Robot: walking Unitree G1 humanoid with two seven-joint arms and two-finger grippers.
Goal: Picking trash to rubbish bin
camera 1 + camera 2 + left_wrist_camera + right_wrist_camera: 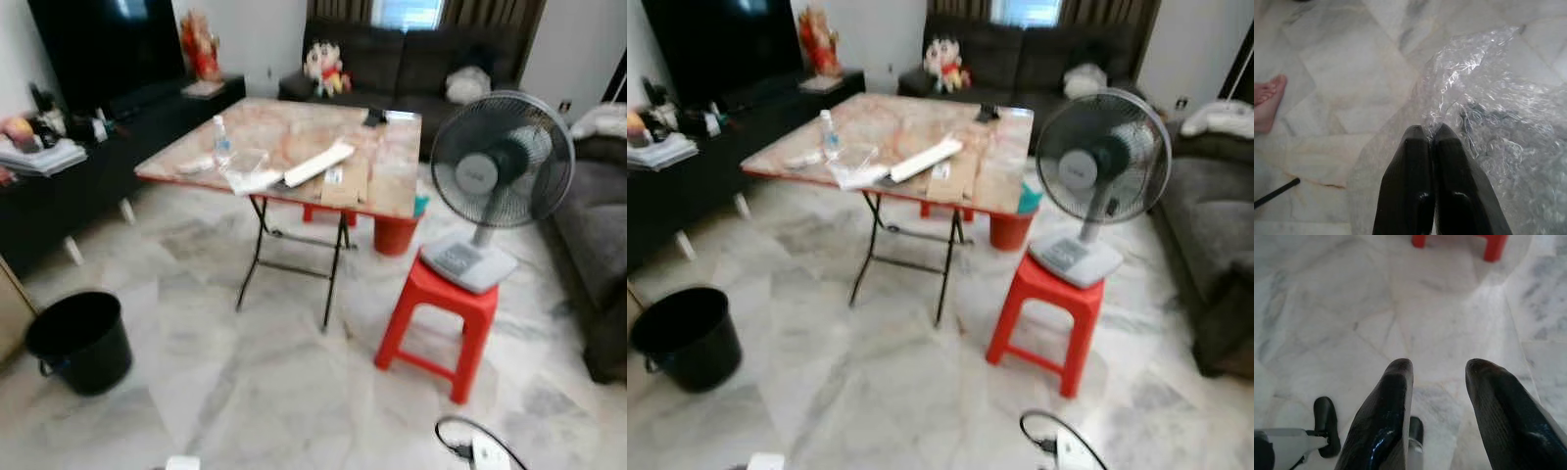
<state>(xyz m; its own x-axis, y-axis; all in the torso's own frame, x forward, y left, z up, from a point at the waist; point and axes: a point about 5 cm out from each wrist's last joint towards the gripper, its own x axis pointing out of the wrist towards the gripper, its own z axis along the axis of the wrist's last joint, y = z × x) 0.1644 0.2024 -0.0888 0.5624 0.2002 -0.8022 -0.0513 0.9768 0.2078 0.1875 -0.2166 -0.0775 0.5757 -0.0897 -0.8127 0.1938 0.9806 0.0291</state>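
Your left gripper point(1432, 131) has its two fingers pressed together on a sheet of clear bubble wrap point(1498, 98), pinching it at a crumpled fold near one edge. That is the trash in hand, and it hangs over the marble floor point(1342, 73). Expect it to be very light, soft and floppy, and slick between the pads; it will billow and drag instead of holding a shape. A bunched fold like the one you have looks to be the safest hold, since a single flat layer could slide out.

Your right gripper point(1437, 364) is spread wide and holds nothing, pointing down at bare floor.

The head views give you what the wrist views lack: the black bin point(80, 338) stands on the floor at about 8 o'clock from the picture centre, with the folding table point(294, 137) at 12 o'clock and a fan point(500, 162) on a red stool point(436, 323) at 3 o'clock. More litter, a bottle point(221, 140) among it, lies on the table.

The left wrist view adds a person's bare foot point(1267, 100) close by on the floor, so mind it as you turn toward the bin.
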